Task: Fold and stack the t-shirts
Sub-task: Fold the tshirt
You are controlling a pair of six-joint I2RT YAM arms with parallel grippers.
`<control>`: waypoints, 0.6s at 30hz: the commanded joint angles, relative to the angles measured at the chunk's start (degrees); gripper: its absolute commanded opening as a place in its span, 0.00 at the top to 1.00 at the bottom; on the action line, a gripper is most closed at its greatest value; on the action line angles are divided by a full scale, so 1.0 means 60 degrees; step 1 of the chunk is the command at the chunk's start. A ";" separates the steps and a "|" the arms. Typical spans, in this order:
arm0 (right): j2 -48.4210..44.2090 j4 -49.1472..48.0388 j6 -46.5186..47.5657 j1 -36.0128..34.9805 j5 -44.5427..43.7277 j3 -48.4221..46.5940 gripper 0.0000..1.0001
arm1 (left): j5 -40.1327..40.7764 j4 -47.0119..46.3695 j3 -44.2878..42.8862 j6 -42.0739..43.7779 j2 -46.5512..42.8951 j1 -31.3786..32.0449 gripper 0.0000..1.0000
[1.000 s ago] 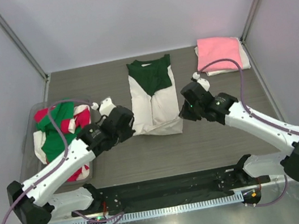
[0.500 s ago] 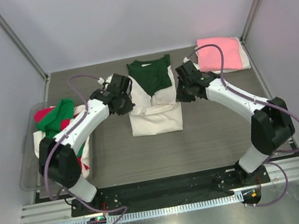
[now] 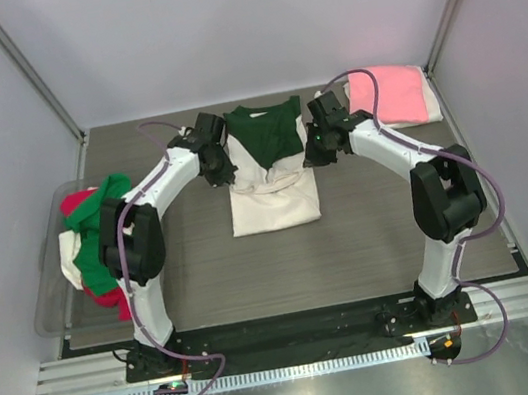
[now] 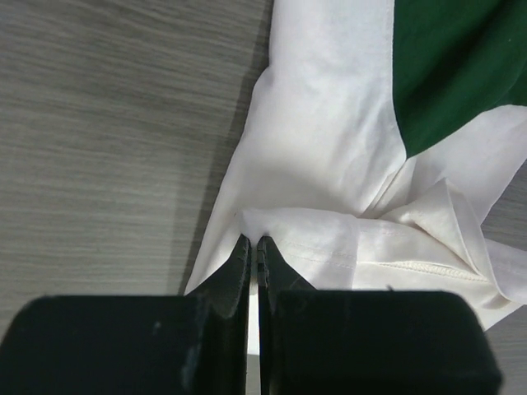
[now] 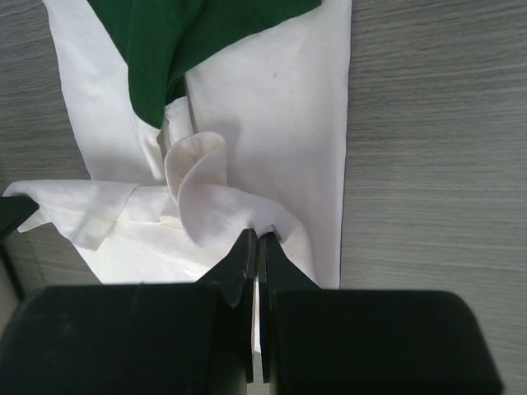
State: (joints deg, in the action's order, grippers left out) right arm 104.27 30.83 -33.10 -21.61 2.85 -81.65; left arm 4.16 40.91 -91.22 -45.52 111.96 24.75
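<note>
A cream-white t-shirt with a dark green panel [image 3: 270,171] lies in the middle of the table, its lower hem folded up toward the collar. My left gripper [image 3: 228,178] is shut on the left corner of that white hem [image 4: 255,239]. My right gripper [image 3: 310,159] is shut on the right corner of the hem [image 5: 259,233], which bunches into a loop there. Both hold the hem over the shirt's middle. A folded pink t-shirt [image 3: 387,96] lies on a white one at the back right.
A clear plastic tub [image 3: 52,294] at the left holds a heap of green, red and white shirts [image 3: 94,241]. Grey wood-grain table [image 3: 371,230] surrounds the shirt. Enclosure walls stand on all sides, and a metal rail runs along the near edge.
Both grippers have carried the shirt's lower hem away from the near side toward the collar, so the shirt is folded shorter. Both arms are stretched farther out.
</note>
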 commanded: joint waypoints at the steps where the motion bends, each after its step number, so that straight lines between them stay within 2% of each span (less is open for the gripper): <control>1: 0.0273 -0.0377 0.0375 0.0187 0.0388 -0.0572 0.99 | -0.0533 -0.0197 -0.0834 0.0364 0.0352 -0.0170 1.00; 12: 0.0639 -0.0948 0.0712 0.0539 0.0813 -0.1333 0.99 | -0.0650 -0.0211 -0.1948 0.0657 0.0675 -0.0522 1.00; 18: 0.0887 -0.1563 0.0844 0.0627 0.0945 -0.1260 0.99 | -0.1323 -0.0461 -0.2579 0.0935 0.1172 -0.0697 0.99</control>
State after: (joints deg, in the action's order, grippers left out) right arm 108.27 25.43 -29.61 -18.24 7.16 -87.64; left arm -0.93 39.97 -103.57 -42.09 117.30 21.23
